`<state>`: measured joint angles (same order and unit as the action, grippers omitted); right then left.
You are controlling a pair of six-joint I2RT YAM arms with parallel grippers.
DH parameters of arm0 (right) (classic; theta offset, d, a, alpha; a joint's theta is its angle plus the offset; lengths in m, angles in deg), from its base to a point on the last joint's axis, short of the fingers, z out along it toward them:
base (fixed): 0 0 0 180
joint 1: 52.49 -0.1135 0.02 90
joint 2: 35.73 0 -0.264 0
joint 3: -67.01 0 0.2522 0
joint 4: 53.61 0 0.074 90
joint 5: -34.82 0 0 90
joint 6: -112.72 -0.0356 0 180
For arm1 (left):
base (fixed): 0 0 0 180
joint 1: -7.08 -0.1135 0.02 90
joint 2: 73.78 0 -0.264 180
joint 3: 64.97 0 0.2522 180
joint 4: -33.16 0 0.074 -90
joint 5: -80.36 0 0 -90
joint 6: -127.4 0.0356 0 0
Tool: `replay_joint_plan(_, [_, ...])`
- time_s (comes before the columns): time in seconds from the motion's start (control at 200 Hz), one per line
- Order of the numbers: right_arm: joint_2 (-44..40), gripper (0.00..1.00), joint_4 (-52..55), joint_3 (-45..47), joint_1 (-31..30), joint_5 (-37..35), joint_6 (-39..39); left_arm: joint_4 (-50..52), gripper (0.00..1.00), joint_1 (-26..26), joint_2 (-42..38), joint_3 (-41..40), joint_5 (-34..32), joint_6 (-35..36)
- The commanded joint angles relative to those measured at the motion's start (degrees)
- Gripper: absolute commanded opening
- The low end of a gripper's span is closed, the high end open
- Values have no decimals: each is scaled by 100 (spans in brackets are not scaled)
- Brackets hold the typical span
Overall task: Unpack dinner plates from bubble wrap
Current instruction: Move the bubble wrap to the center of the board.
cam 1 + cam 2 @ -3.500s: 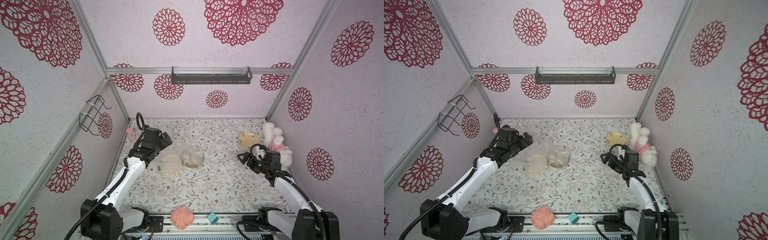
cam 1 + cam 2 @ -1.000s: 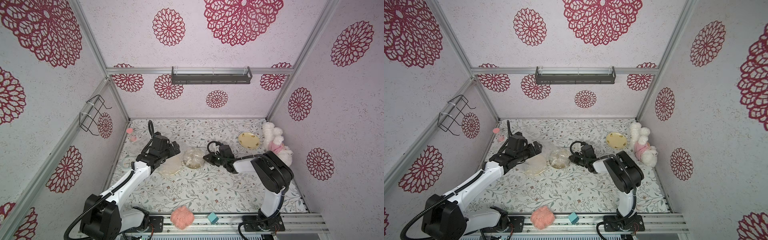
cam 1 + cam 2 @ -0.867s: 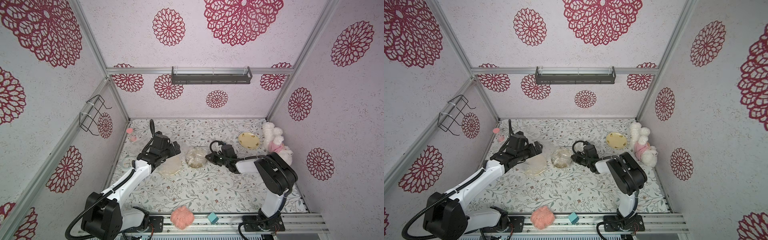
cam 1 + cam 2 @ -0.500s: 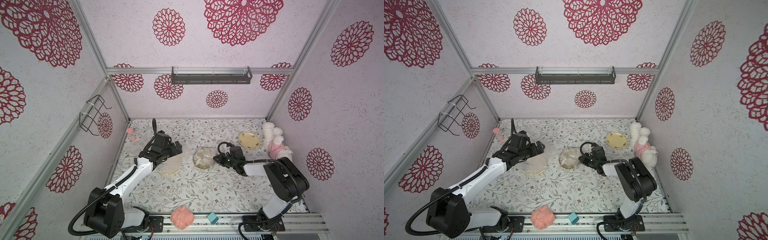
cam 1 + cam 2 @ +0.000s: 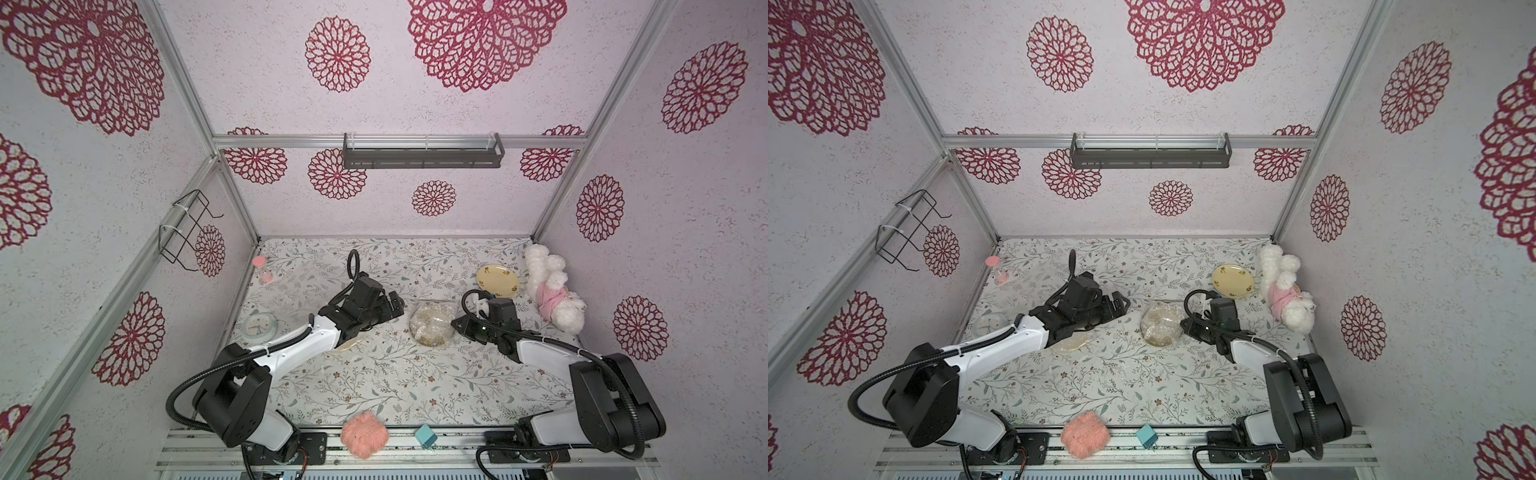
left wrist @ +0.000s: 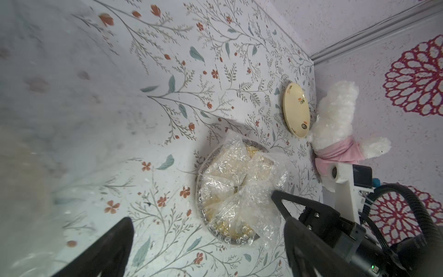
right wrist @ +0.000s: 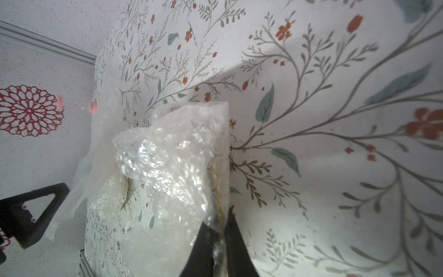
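over by the left wall a white clock (image 5: 259, 325) is lying flat, taking no part in the job. next to it the left arm is reaching across the flowered table (image 5: 374, 386), and its forearm is covering part of a pale plate (image 5: 352, 343). film seems to be clinging round that one, though i cannot tell how much. the left gripper (image 5: 395, 305) is hanging just beside the middle bundle, jaws spread wide with nothing between them. i'd say it is waiting to take a free edge, or to steady the dish while the other side pulls.

in the middle of the table, a little toward the right arm, the wrapped plate (image 5: 430, 332) is sitting flat and face up. being round, it is showing no long axis of its own. the bubble wrap (image 6: 249, 172) over it is bunching into a ridge that is running from the pinched corner toward the left gripper. the right gripper (image 7: 219, 215) is biting that corner, jaws closed on the film, low at the rim on the side nearest its own arm. gripping the film and not the dish looks meant to let the sheet peel back while the plate lies put.

further right a bare plate (image 5: 497, 281) is resting unwrapped just beside a plush toy (image 5: 550, 291).
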<state>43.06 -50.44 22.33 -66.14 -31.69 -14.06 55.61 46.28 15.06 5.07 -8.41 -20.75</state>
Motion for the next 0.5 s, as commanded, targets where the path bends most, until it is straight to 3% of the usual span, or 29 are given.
replay_joint_plan(0.0, [-155,14,593,-72,201,252,502,-719,99,271,423,174,129,-475])
replay_joint_plan(0.095, [-96,18,679,-55,316,284,599,-1052,93,439,716,152,54,-631])
replay_joint_plan(0.235, [-72,34,901,-124,389,67,771,-1588,86,559,1021,33,-18,-786])
replay_joint_plan(0.4, [-418,64,1556,-382,399,-399,1074,-1673,80,650,1204,34,-83,-656])
replay_joint_plan(0.495, [-658,73,1963,-531,398,-695,1222,-1693,75,665,1254,-43,-115,-614])
